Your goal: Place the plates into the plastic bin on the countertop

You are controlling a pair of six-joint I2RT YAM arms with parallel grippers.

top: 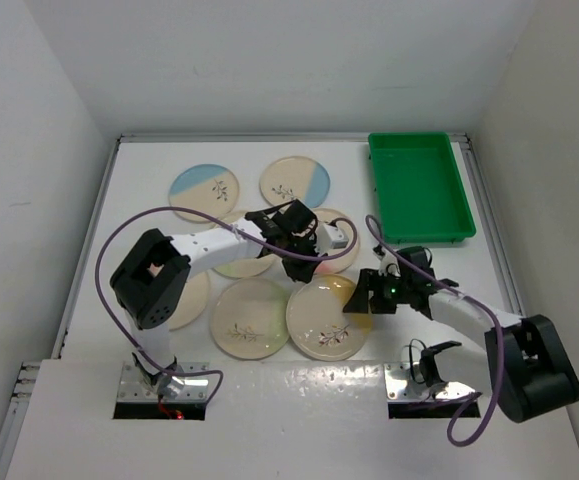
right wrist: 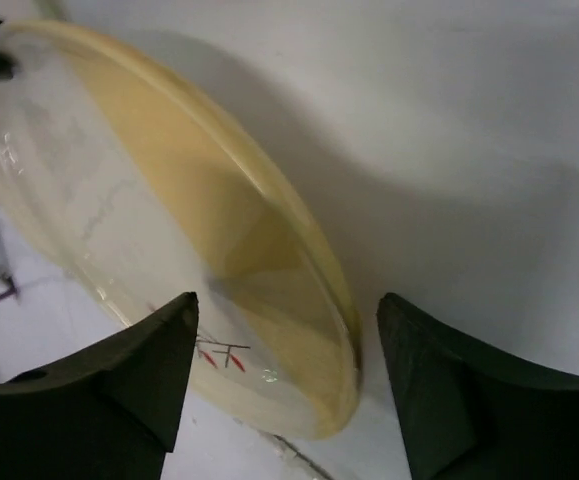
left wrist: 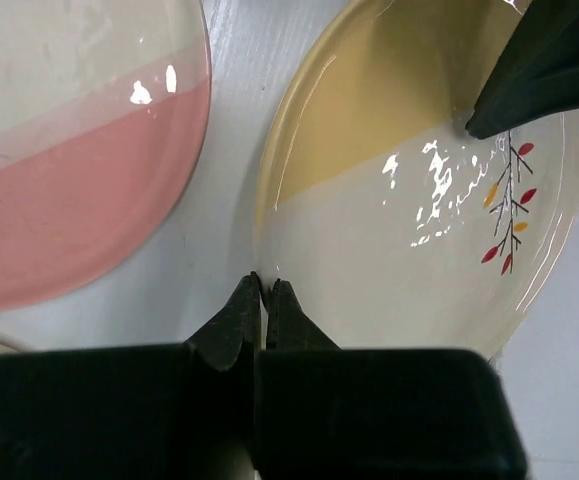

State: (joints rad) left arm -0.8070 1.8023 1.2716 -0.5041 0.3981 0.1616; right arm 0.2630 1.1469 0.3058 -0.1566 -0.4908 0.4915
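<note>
Yellow plate [right wrist: 159, 190] rim sits inside the spread right hand [right wrist: 287, 300].

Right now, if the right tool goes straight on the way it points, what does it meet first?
Most likely the yellow plate: its rim sits between the open fingers of the right tool.

Nothing here can be read: no words, labels, brand marks or numbers show on anything. The only markings are the little sprig motifs [left wrist: 507, 205] painted on the plates [top: 252, 330], like the red and orange leaves on the yellow plate [left wrist: 389, 200]; those are pictures, not writing.
</note>
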